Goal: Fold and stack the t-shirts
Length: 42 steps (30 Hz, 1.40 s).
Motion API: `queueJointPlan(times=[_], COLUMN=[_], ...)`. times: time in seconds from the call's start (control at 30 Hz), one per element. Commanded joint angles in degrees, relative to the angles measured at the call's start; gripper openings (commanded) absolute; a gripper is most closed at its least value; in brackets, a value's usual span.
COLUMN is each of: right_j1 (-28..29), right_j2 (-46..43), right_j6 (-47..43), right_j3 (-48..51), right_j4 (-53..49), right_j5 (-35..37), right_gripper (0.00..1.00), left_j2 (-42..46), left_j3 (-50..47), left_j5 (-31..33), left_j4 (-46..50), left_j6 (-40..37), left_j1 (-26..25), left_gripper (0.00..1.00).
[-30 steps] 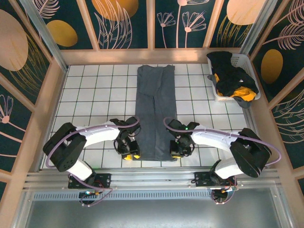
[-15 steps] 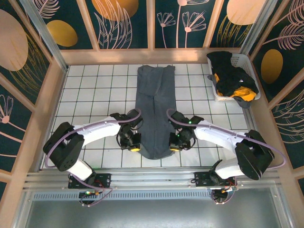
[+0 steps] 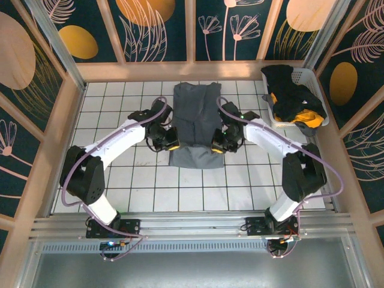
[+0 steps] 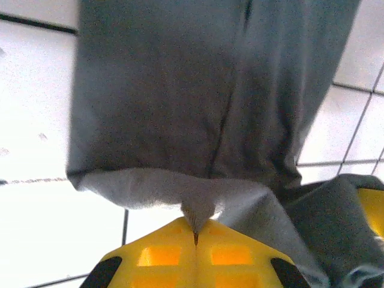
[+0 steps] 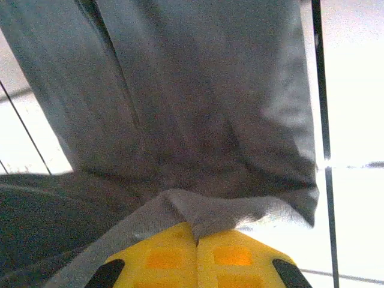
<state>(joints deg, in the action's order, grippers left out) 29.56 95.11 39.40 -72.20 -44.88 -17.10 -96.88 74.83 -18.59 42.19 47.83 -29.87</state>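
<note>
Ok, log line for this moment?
phase: fold | left gripper: shut on hem of grey t-shirt | right gripper: same | hem: over shirt's middle

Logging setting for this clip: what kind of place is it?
Probably a staged robot test cell, not a home: a white gridded tabletop boxed in by wood-framed leaf-print panels, with a grey t-shirt on it and a white laundry basket in the far right corner.

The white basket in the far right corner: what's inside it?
A heap of crumpled cloth fills the basket: black cloth on top, orange-yellow cloth poking out at the near end. How many garments, and whatever lies beneath them, is covered.
</note>
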Motion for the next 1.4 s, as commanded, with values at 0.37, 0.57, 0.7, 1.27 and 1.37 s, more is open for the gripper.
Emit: queueJointPlan(times=[0.37,0.57,0.7,1.27,1.37], right_j1=[-7.77,-11.05,-11.46,-8.95,-7.13], right_j2=[19.85,28.84,31.71,2.96,4.3], right_j6=[-3.43,-4.31,-10.21,-2.41,-1.75], right_j3=[-24.26,-31.07,-37.6,9.27,10.21], right_j4=[0.59,2.43,2.91,15.94,17.13], right_j5=[3.83,0.64,-0.3,-1.6,-2.56], right_gripper=[0.0,0.16,0.56,0.63,0.62], left_j2=[-19.31,-28.51,-28.82,-1.88,-4.07], left_j3=[22.21,31.71,32.02,-17.97,-17.89], left_j5=[0.75,2.35,4.55,-11.82,-11.42], left_j4=[-0.49,-1.77,-3.34,-25.73,-26.01], left_j6=[-5.09,-6.43,-5.34,14.1,13.82], left_j1=[8.55,10.49,11.79,7.35,7.28], left_gripper=[0.0,0.0,0.61,0.62,0.62])
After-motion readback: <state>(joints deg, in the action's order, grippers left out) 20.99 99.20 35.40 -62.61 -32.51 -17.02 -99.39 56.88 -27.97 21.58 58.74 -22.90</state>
